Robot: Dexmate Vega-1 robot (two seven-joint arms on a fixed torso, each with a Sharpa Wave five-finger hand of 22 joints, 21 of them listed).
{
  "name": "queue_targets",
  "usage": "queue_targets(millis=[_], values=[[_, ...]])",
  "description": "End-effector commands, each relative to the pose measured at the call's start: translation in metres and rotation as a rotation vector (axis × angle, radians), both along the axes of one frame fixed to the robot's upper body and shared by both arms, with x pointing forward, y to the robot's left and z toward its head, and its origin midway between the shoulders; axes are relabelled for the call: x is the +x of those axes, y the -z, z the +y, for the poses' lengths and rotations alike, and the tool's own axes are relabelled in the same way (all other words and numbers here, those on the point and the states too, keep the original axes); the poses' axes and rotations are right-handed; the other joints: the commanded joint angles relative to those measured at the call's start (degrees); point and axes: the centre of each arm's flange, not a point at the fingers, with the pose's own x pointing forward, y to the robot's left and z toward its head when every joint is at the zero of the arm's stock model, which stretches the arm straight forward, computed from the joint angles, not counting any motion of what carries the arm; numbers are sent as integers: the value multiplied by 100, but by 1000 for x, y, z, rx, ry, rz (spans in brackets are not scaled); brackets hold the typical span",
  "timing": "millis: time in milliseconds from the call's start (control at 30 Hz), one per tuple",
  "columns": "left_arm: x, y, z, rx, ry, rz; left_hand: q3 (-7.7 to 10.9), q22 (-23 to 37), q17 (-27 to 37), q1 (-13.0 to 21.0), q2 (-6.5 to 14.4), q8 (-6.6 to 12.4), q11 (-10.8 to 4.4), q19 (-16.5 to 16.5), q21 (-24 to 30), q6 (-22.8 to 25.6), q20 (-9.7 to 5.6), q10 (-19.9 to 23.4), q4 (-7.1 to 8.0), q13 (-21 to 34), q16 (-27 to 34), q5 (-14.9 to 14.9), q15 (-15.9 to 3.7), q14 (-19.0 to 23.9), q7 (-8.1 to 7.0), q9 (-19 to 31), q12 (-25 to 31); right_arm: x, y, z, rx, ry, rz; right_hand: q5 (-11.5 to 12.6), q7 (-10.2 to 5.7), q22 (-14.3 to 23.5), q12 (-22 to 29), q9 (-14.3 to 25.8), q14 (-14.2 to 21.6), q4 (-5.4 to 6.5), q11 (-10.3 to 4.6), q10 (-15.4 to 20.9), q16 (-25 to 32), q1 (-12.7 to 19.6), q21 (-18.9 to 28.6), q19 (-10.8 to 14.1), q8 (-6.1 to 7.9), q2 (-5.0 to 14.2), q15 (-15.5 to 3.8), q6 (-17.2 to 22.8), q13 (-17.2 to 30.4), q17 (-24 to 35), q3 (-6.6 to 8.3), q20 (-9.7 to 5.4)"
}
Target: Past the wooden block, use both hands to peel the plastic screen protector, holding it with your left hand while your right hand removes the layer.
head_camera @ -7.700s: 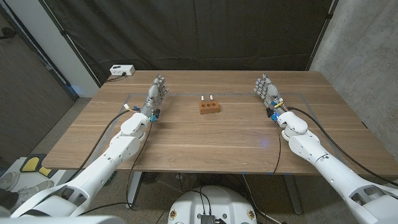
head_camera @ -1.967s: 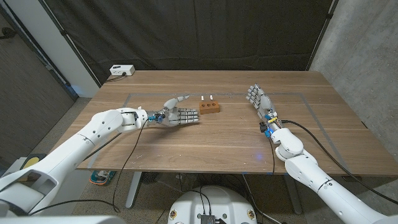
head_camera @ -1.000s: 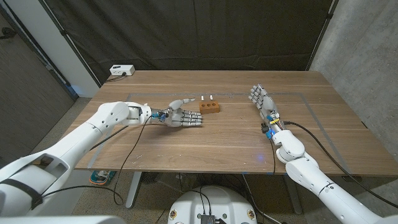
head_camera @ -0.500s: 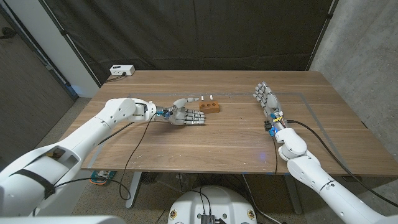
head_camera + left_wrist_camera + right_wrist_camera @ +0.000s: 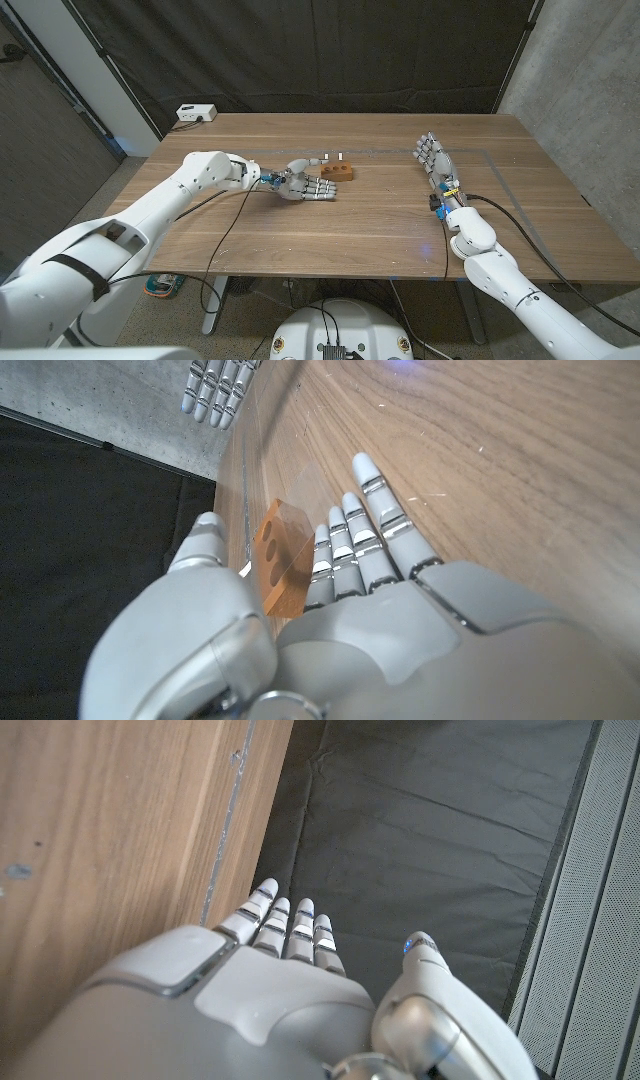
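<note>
My left hand (image 5: 306, 184) reaches across the tabletop (image 5: 330, 220) toward its middle, just in front of the wooden block (image 5: 337, 172), fingers (image 5: 352, 552) beside it. Two small upright pegs (image 5: 333, 156) stand just behind the block. My right hand (image 5: 436, 160) is well apart at the right. A power strip (image 5: 195, 113) sits at the far left corner.

Bench (image 5: 300, 230): brown wood with darker streaked grain and a thin pale outline marked on its top. Wooden block (image 5: 337, 172): orange-brown, with dark round holes in its top; two small white pieces stood just behind it, perhaps pegs. Left robot hand (image 5: 308, 185) and right robot hand (image 5: 435, 158): silver-grey with dark bands at the segments. Arms: glossy white. Backdrop curtain (image 5: 330, 55): black. Box (image 5: 195, 113) at the bench's far corner: white.
</note>
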Motion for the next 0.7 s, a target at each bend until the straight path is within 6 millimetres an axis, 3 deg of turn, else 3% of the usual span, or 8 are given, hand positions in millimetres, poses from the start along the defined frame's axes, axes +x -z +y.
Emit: queue_targets(millis=[33, 133, 267, 400, 500, 700], values=[[8, -1, -12, 57, 4, 4, 76, 20, 5, 215, 9, 67, -50, 138, 78, 230, -35, 209, -54, -1, 36, 2, -64, 226, -8, 17, 67, -8, 1, -1, -4, 13, -18, 6, -20, 29, 23, 29, 61, -3, 11, 43, 7, -42, 1, 32, 13, -15, 8, 36, 7, 16, -31, 4], [8, -1, -13, 61, -12, -2, 167, -8, 7, 478, 42, 166, -214, 344, 138, 631, -103, 543, -87, -5, 58, -28, -175, 555, -104, 10, 113, -9, -1, -1, -7, 16, -20, 6, -17, 29, 24, 29, 61, -3, 16, 47, 6, -43, 0, 34, 13, -16, 9, 37, 7, 16, -32, 4], [6, -2, -12, 59, -53, -8, 258, -30, 11, 703, 97, 270, -325, 609, 205, 1062, -173, 935, -79, -11, 101, -60, -272, 924, -204, 1, 142, -8, -3, -1, -8, 14, -19, 7, -19, 29, 24, 29, 58, -2, 13, 51, 4, -47, -5, 32, 13, -17, 4, 39, 7, 15, -33, 6], [5, -2, -11, 53, -102, -12, 418, -28, 15, 958, 288, 366, -455, 846, 274, 1527, -229, 1475, -48, -16, 179, -110, -430, 1384, -379, -12, 175, -7, -5, -1, -20, 13, -18, 7, -20, 29, 23, 29, 63, -2, 15, 50, 5, -48, -8, 34, 13, -18, -5, 40, 7, 14, -33, 6], [2, -2, -10, 57, -158, -10, 520, -21, 13, 1060, 436, 421, -642, 958, 315, 1846, -200, 1781, 3, -21, 285, -149, -497, 1861, -489, -17, 146, -6, -6, -1, -17, 13, -14, 8, -17, 29, 22, 29, 65, -3, 13, 50, 5, -47, -10, 36, 13, -19, 1, 41, 7, 13, -33, 7], [-3, -1, -9, 50, -252, -10, 793, 2, -19, 1283, 736, 538, -829, 1045, 386, 2572, -142, 2546, 59, -25, 329, -165, -747, 2565, -589, -31, 89, -4, -9, 0, -23, 13, -14, 9, -22, 29, 21, 29, 62, -5, 12, 52, 3, -46, -16, 36, 11, -18, 2, 39, 7, 12, -32, 7]])
